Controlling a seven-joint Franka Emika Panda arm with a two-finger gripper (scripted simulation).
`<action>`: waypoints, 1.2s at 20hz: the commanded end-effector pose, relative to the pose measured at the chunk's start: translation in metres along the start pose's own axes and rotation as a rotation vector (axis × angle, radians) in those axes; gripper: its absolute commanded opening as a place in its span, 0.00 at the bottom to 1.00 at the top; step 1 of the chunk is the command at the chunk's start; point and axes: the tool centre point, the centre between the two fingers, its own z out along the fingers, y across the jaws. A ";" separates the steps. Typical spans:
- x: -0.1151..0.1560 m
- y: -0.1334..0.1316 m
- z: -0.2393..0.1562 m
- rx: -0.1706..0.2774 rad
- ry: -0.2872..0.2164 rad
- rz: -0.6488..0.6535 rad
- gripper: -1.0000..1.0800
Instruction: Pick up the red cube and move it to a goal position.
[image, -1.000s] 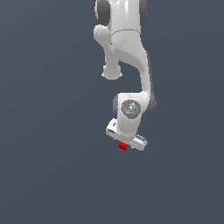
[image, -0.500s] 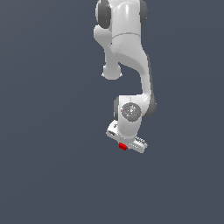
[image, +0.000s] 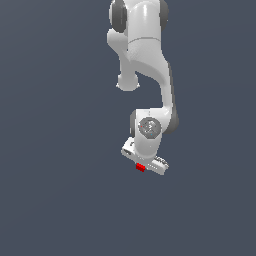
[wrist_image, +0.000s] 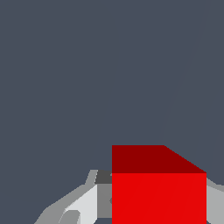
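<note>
The red cube is a tiny bright red block sitting at the underside of the white hand in the exterior view. My gripper is shut on it, and the hand is tilted, its lower end towards the exterior view's right. In the wrist view the red cube fills the space between the two grey-white fingers, one on each side, with my gripper closed around it. The fingertips are hidden by the cube and the hand.
Only a plain dark grey-blue ground shows around the white arm, which reaches down from the top of the exterior view. No other objects, edges or goal marker are visible.
The upper links of the arm have shifted slightly down in the exterior view. The hand and the held cube have stayed in almost the same spot, a touch lower.
</note>
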 end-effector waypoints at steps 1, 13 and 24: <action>0.001 0.001 -0.004 0.001 0.001 0.000 0.00; 0.023 0.025 -0.087 0.001 0.001 0.001 0.00; 0.053 0.054 -0.191 0.001 0.001 0.001 0.00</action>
